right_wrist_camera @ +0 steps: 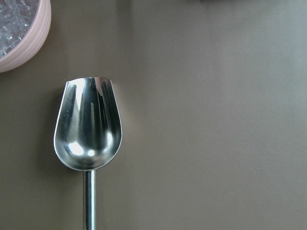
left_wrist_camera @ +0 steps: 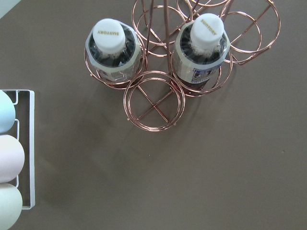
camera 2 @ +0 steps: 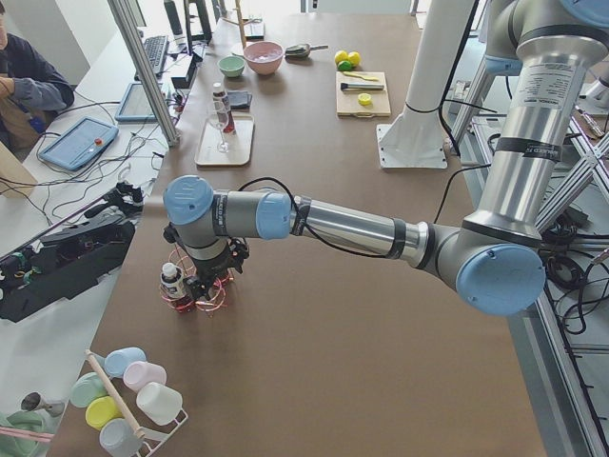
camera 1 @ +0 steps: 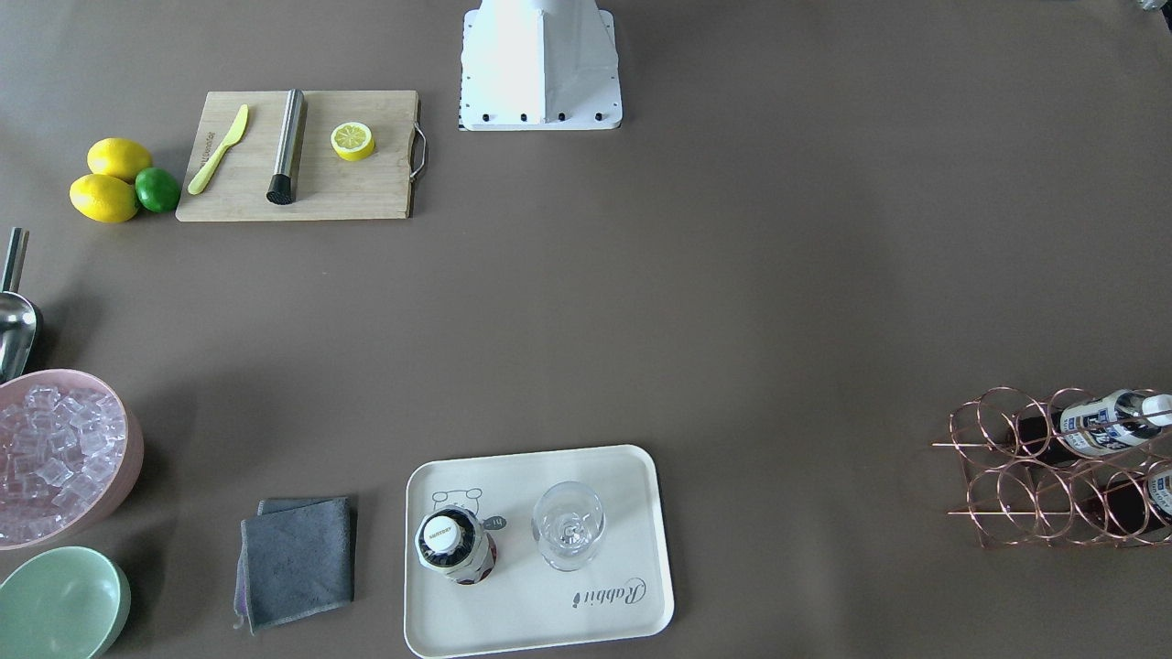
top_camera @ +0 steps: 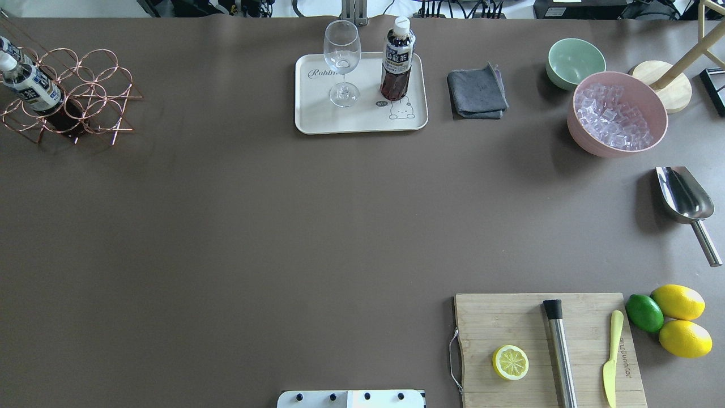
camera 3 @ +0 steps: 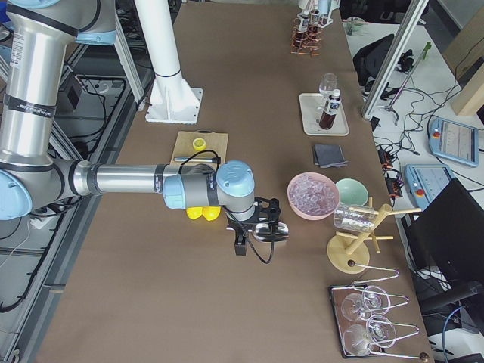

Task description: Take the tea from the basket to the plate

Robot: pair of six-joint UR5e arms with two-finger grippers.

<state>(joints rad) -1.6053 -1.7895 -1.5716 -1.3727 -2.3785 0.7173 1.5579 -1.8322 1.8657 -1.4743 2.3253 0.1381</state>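
Two tea bottles (left_wrist_camera: 113, 50) sit in the basket (left_wrist_camera: 154, 100), right beneath the left gripper (camera 2: 203, 281). A third stands well away on the plate (top_camera: 317, 119). Light, stiff, slick plastic, I'd say, so grab just below the cap. The left gripper is spread open. Whether the right gripper (camera 3: 255, 228), over a scoop (right_wrist_camera: 88, 124), is spread or closed, can't tell.

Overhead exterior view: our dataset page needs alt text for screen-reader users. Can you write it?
One tea bottle stands upright on the cream tray beside a stemmed glass, at top centre. At far left, the copper wire rack holds more bottles. No robot arm is in view.
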